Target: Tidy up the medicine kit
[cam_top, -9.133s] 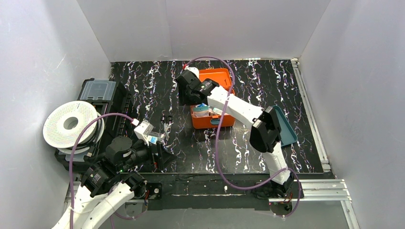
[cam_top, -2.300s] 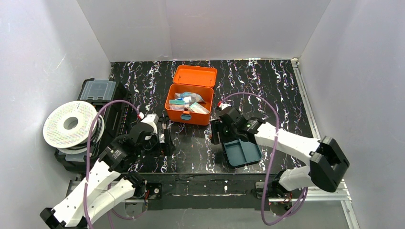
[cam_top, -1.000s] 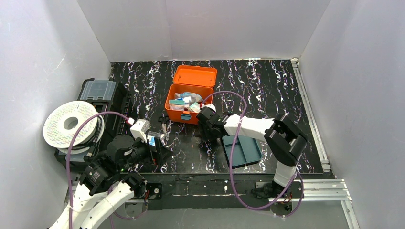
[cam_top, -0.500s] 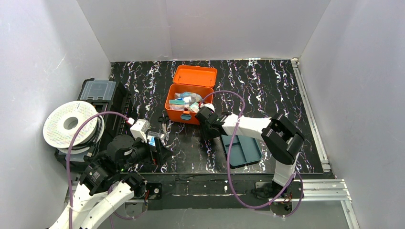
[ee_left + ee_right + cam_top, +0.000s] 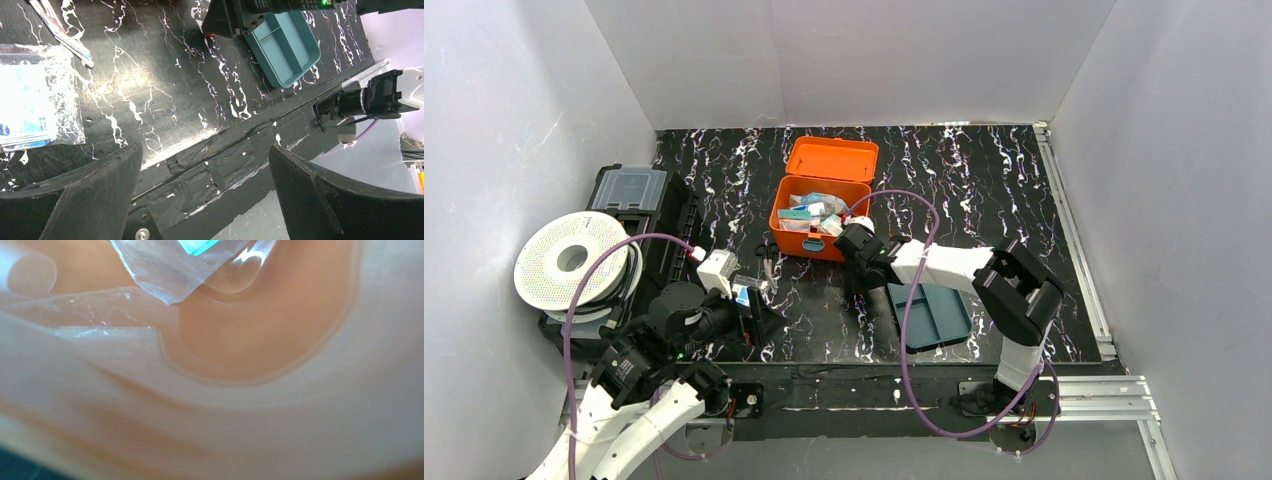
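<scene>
The medicine kit (image 5: 818, 243) is seen on the black marbled table (image 5: 984, 180), about in the middle of it, and its lid (image 5: 832, 158) is folded back to the far side. Several small packets (image 5: 812, 212) are already lying inside the kit, in a loose heap and not sorted.

The right gripper (image 5: 856, 256) is placed at the near right corner of the kit, touching it or just beside it. In the right wrist view only orange plastic, much blurred, and the corner of a clear packet (image 5: 182, 262) are shown. The fingers are not seen there, so it cannot be told whether this gripper is spread, closed, or holding anything.

The left gripper (image 5: 204, 152) is kept well apart from the kit, on its near left side. Its fingers are spread wide and nothing is held between them.

Outside the kit three things are found. A teal divided tray (image 5: 932, 315) lies to the near right of the kit, with nothing in it. A clear bag (image 5: 30, 107) with blue and white contents lies to the near left. A thin metal tool (image 5: 62, 32), scissors or tweezers, lies just beside the near left corner of the kit.

The task is judged to be only partly done. The kit has been opened and some contents are in it. The bag, the tool and probably the tray are left to be put in, and the lid is left to be closed.
</scene>
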Tool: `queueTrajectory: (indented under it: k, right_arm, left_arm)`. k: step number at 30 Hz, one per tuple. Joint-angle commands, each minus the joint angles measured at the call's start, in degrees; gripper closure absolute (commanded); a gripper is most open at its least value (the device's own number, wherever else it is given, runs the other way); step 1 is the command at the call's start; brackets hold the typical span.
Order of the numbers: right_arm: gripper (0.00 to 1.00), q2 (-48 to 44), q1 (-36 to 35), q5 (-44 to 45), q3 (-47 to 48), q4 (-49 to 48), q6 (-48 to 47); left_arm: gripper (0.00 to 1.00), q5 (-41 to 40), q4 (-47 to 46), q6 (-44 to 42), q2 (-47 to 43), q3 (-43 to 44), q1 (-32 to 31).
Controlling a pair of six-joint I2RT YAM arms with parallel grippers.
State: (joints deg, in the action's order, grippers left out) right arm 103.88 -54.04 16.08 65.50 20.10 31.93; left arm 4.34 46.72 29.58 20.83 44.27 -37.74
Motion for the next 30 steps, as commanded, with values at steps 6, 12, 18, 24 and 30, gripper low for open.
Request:
queueTrajectory:
  k: [6,12,18,24,30]
  right_arm:
    - [0.80,-7.8,-0.8,0.5,-1.4,3.7,1.2]
    - [0.78,-13.5,-0.8,1.8,-1.9,5.6,0.7]
    - [0.55,-12.5,-0.8,-0.3,-2.4,4.8,2.1]
    - [0.41,-9.3,-0.9,-0.6,-2.8,2.4,3.6]
    - [0.37,-5.8,-1.2,-0.9,-1.4,1.5,3.8]
  left_arm:
    - [0.02,0.2,-0.3,-0.8,0.9,-0.6,-0.1]
    - [0.02,0.2,-0.3,-0.8,1.0,-0.6,-0.1]
    - [0.02,0.1,-0.3,-0.8,0.8,-0.7,-0.1]
    - [0.02,0.1,-0.3,-0.8,0.7,-0.7,-0.1]
    - [0.02,0.2,-0.3,-0.7,0.7,-0.7,-0.1]
